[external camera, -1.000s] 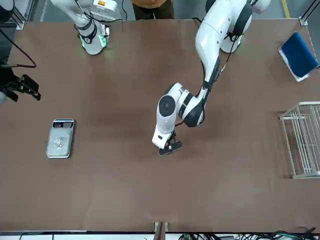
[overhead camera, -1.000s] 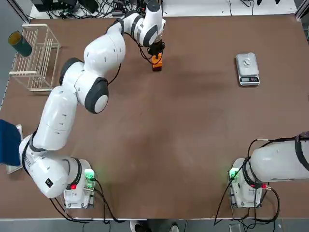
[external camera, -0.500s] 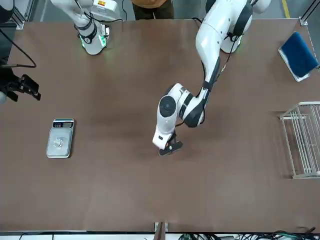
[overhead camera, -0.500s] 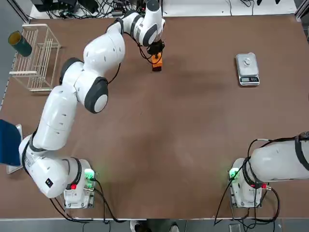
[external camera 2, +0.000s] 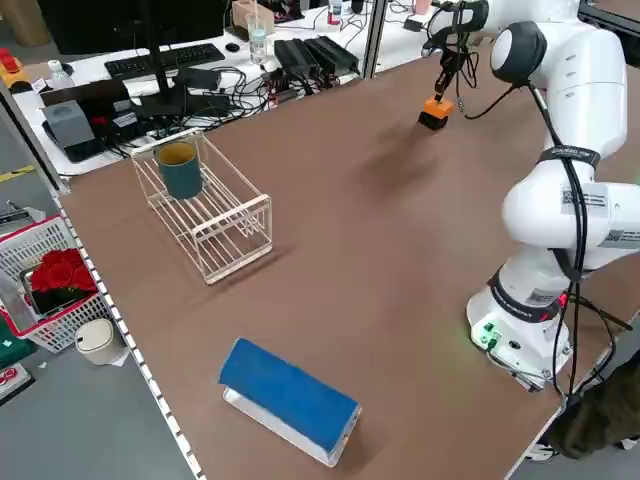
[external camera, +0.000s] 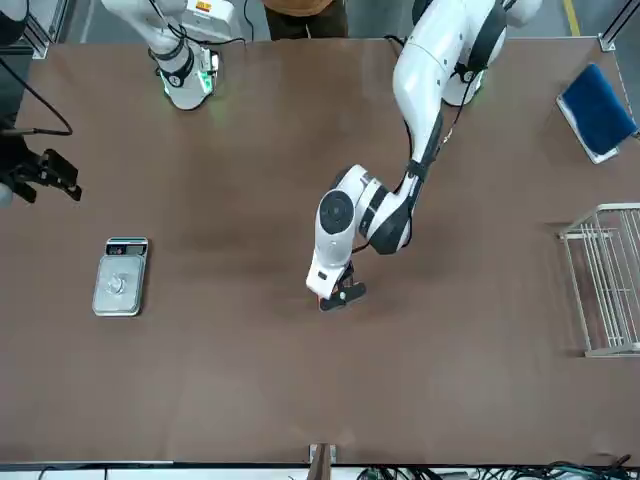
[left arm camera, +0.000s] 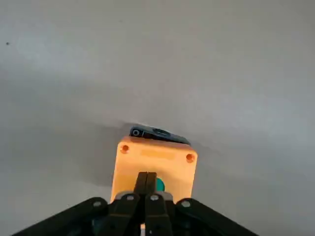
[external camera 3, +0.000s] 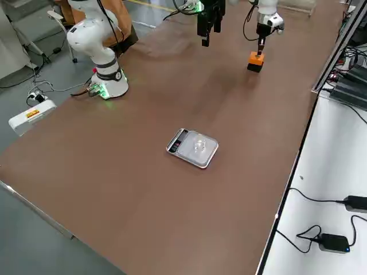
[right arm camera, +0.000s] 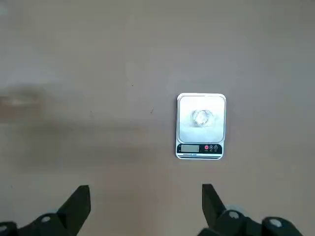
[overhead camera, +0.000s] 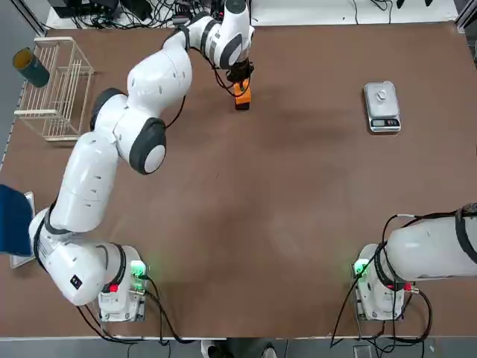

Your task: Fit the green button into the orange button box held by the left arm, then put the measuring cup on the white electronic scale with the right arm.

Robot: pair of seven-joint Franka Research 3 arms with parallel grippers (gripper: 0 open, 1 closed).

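The orange button box [overhead camera: 241, 96] stands on the table's far side. My left gripper [overhead camera: 240, 84] points straight down on its top. In the left wrist view the shut fingers [left arm camera: 146, 181] rest on the orange button box [left arm camera: 155, 162], with the green button [left arm camera: 159, 185] showing just beside them in its top. The white scale [overhead camera: 384, 122] lies at the far right with a clear measuring cup [overhead camera: 381, 95] on its pan. My right gripper [right arm camera: 145, 206] hangs open high above the table, looking down on the scale [right arm camera: 187, 133] and the cup [right arm camera: 201, 117].
A white wire rack [overhead camera: 56, 89] sits at the far left with a dark green cup [overhead camera: 31, 67] at its corner. A blue-topped block [overhead camera: 13, 220] lies at the left edge. A person [external camera: 305, 15] stands behind the arm bases.
The left arm's upper links have shifted very slightly; its gripper stays shut on top of the box. The right arm has not moved.
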